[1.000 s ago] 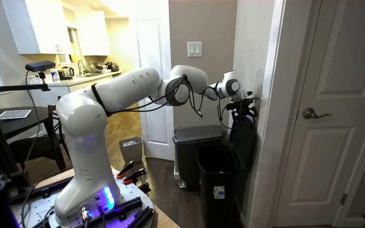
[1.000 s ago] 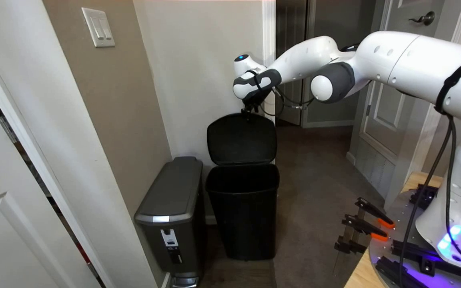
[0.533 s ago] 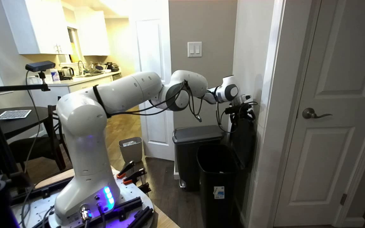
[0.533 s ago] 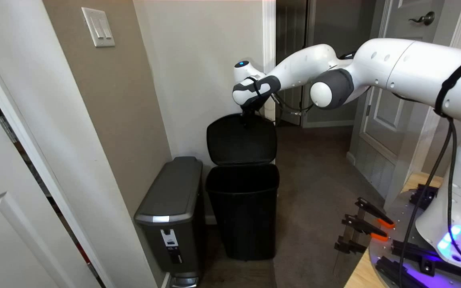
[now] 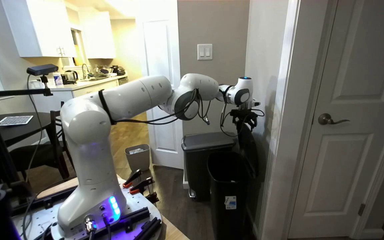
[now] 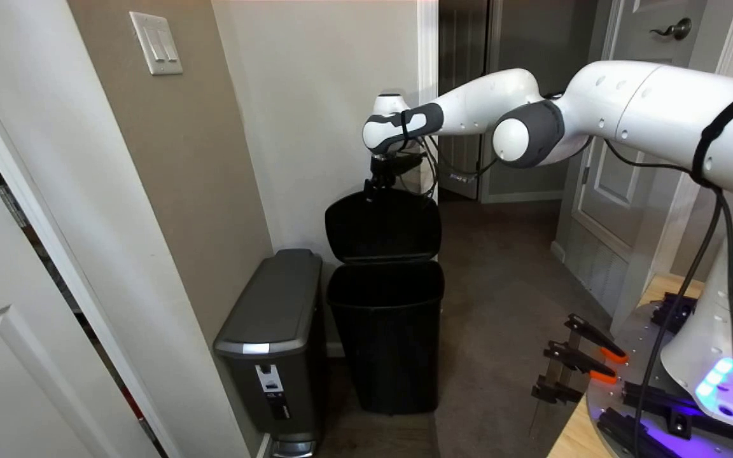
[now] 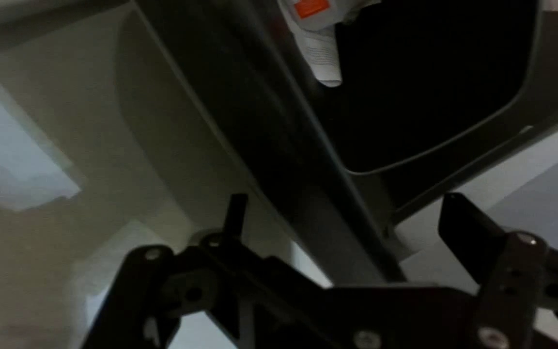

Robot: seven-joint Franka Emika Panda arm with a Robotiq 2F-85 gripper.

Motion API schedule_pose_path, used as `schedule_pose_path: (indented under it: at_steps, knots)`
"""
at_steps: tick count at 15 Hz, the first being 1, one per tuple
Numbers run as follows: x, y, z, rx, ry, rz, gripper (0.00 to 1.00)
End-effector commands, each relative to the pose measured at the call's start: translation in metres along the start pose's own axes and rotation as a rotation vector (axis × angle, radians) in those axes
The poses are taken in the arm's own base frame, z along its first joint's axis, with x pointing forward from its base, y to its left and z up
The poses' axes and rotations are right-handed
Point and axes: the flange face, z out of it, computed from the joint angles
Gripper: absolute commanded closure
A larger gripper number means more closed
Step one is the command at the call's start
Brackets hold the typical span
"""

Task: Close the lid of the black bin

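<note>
The black bin (image 5: 220, 203) stands upright with its top open; it also shows in an exterior view (image 6: 385, 356). The lid (image 5: 250, 146) is raised, leaning back toward the wall; it also shows in an exterior view (image 6: 383, 229). My gripper (image 5: 244, 125) points down at the lid's top edge, left of its middle in an exterior view (image 6: 376, 191). In the wrist view, my gripper (image 7: 344, 198) is open, and the lid (image 7: 279, 140) runs edge-on between its spread fingers. Whether a finger touches it, I cannot tell. Paper litter (image 7: 325, 58) shows inside the bin.
The silver-grey bin (image 6: 271, 299) stands beside the black bin. A pale wall (image 6: 335, 114) rises behind the lid. A small light waste basket (image 5: 138, 160) stands farther off on the floor. Clamps (image 6: 579, 356) stick out from the robot's table edge.
My gripper has gone from tilted to nearly upright and moved away from the wall, over the bin side. The lid has tipped slightly forward with it, its top edge a little lower.
</note>
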Motion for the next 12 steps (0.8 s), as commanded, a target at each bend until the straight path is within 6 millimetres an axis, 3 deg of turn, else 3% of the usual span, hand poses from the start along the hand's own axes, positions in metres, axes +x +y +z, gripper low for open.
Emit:
schedule_pose_path:
  at_steps: [1,10,12]
  knots:
    - [0.003,-0.018,-0.013,0.188,-0.002,-0.003,0.00]
    - [0.007,-0.049,-0.022,0.455,0.038,-0.101,0.00]
    - [0.008,-0.052,-0.016,0.389,0.021,-0.058,0.00]
